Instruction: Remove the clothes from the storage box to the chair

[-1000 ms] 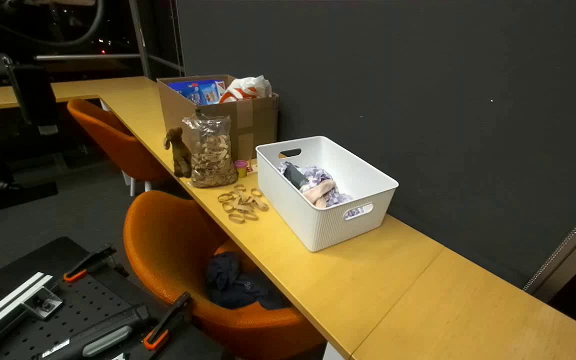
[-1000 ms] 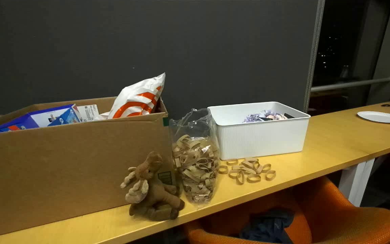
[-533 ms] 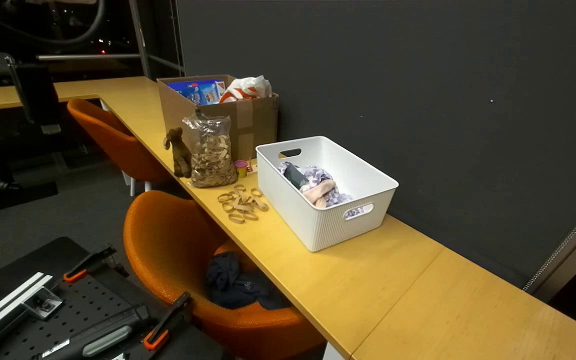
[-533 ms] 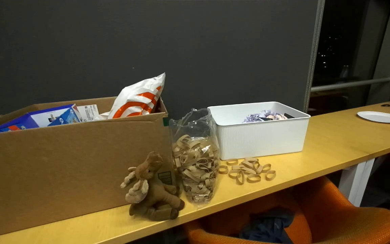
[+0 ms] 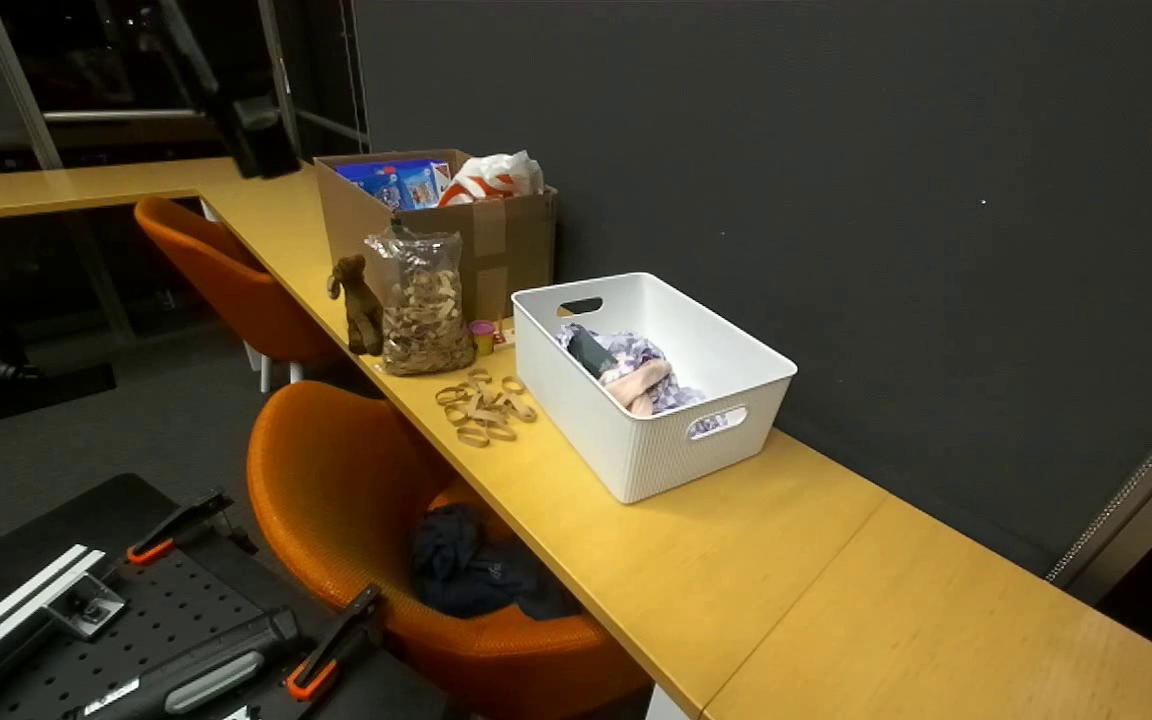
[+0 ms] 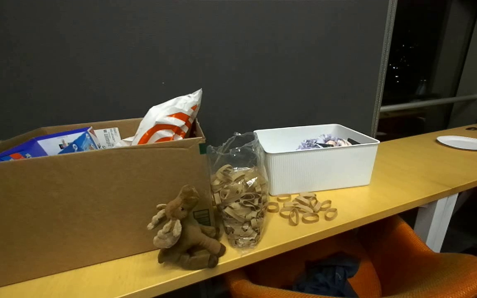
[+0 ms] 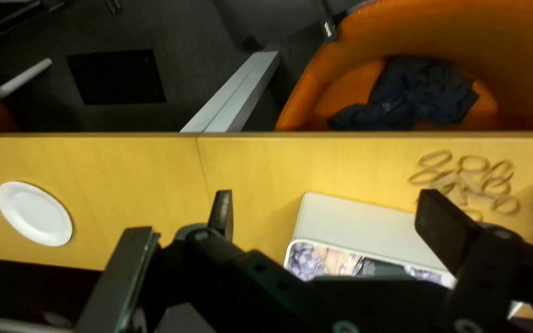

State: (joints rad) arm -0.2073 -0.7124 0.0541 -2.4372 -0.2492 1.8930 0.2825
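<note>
The pincer (image 7: 325, 210) is released, easy to tell from the wrist view: its fingers (image 7: 221, 212) stand wide apart, one left, one right. In an exterior view there's a dark bit of the arm (image 5: 261, 150) hanging on the left, well apart from the storage box (image 5: 576, 400), but it's too dim there to make out the fingers.

The clothes (image 5: 626, 365) are in that box, kinda bunched up: a purple-and-white print (image 5: 641, 348), a pinkish piece (image 5: 636, 385) and a dark grey piece (image 5: 589, 350). You can see them in both exterior views, and the wrist view catches a strip of them, with the pincer blocking part of the box. It's upright on the counter (image 5: 736, 560), just beside the dark partition (image 5: 836, 180) on the far side.

The orange chair (image 5: 321, 500) is on the near side of the counter, whose edge hides part of it. There's a dark blue garment (image 5: 481, 570) crumpled on the seat.

Other stuff lying around: loose tan bands (image 6: 304, 205) just beside the storage box on its near side, a clear bag of bands (image 6: 240, 207) left of those, then a brown plush animal (image 6: 191, 238) and a big cardboard box (image 6: 89, 207) with a white-and-orange bag (image 6: 168, 124) poking out. A white plate (image 6: 468, 143) is over on the right.
</note>
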